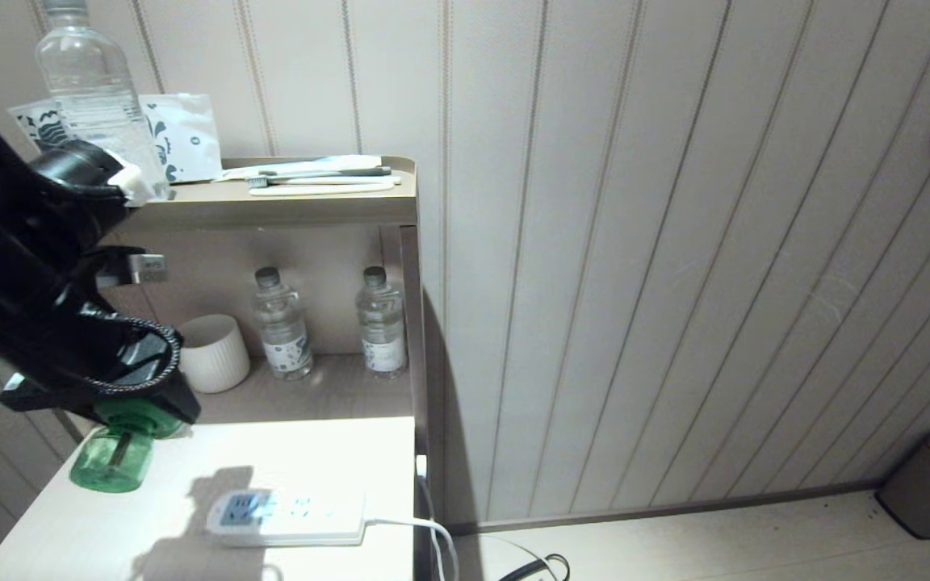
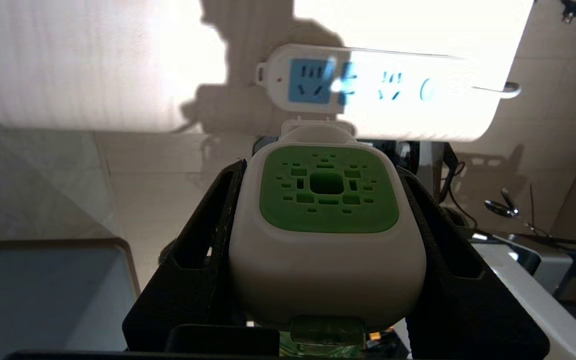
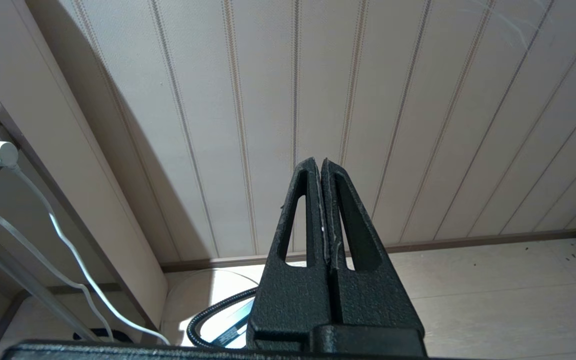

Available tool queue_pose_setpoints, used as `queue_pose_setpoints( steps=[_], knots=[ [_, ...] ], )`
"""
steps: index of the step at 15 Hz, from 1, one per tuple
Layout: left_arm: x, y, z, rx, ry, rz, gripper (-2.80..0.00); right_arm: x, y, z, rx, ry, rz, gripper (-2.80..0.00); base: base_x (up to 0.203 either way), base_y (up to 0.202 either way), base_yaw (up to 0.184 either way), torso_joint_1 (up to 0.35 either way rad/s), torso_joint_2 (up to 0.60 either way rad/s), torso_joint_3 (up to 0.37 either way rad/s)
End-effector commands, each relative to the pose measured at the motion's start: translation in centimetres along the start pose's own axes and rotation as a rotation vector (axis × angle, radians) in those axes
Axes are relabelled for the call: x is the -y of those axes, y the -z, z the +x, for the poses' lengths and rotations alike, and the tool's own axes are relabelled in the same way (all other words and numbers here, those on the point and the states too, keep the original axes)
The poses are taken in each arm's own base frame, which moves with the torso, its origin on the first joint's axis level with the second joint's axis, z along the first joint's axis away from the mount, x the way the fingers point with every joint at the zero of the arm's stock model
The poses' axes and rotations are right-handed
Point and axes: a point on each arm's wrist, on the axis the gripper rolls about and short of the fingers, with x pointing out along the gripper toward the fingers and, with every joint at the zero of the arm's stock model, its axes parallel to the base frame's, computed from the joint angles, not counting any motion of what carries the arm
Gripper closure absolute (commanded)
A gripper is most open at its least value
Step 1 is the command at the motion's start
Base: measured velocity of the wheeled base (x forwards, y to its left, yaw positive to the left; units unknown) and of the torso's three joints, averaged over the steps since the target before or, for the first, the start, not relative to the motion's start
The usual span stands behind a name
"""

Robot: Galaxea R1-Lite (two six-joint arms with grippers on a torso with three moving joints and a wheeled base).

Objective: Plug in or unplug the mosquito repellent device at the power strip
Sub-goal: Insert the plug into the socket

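Left fingers [image 2: 208,230]: clamped on my mosquito repellent device [image 2: 325,235], gripped by its sides so the plug end stays free | device: above bench [image 1: 150,532], short of power strip [image 1: 291,516] | right gripper [image 3: 322,170]: fingers closed, empty, parked.

Lighting: strong overhead source; tabletop [image 1: 328,452] blown to near white in the head view, toward 7 o'clock. Power strip [image 1: 291,516] glare-washed, sockets faint; in the left wrist view its far half [image 2: 418,90] at 1 o'clock bleaches out. Shadows: dark arm-shaped patch on the tabletop beside the strip; tall soft shadow on the wall panelling [image 1: 465,387] beside the shelf unit. Shelf recess dim. Right wrist view: even, moderate light, sharp. Focus: mosquito repellent device [image 2: 328,225] sharp; panel lines fan outward at frame edges.
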Motion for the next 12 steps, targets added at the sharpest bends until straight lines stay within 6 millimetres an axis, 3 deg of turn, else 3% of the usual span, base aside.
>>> queue_pose_setpoints(
  steps=[1, 3, 8, 12],
  knots=[
    [1.5, -1.8, 2.7, -0.077, -0.017, 0.016, 0.0, 0.0, 0.0, 0.0, 0.0, -0.001, 0.0, 0.0, 0.0, 0.0, 0.0, 0.0, 0.0, 0.0],
    [2.5, -2.3, 4.8, -0.128, -0.044, 0.01, 0.0, 0.0, 0.0, 0.0, -0.001, -0.001, 0.0, 0.0, 0.0, 0.0, 0.0, 0.0, 0.0, 0.0],
    [2.7, -2.7, 9.3, -0.121, -0.096, -0.036, 0.0, 0.0, 0.0, 0.0, 0.0, 0.0, 0.0, 0.0, 0.0, 0.0, 0.0, 0.0, 0.0, 0.0],
    [3.0, -2.3, 10.5, -0.132, -0.1, -0.049, 0.0, 0.0, 0.0, 0.0, -0.001, -0.001, 0.0, 0.0, 0.0, 0.0, 0.0, 0.0, 0.0, 0.0]
  ],
)
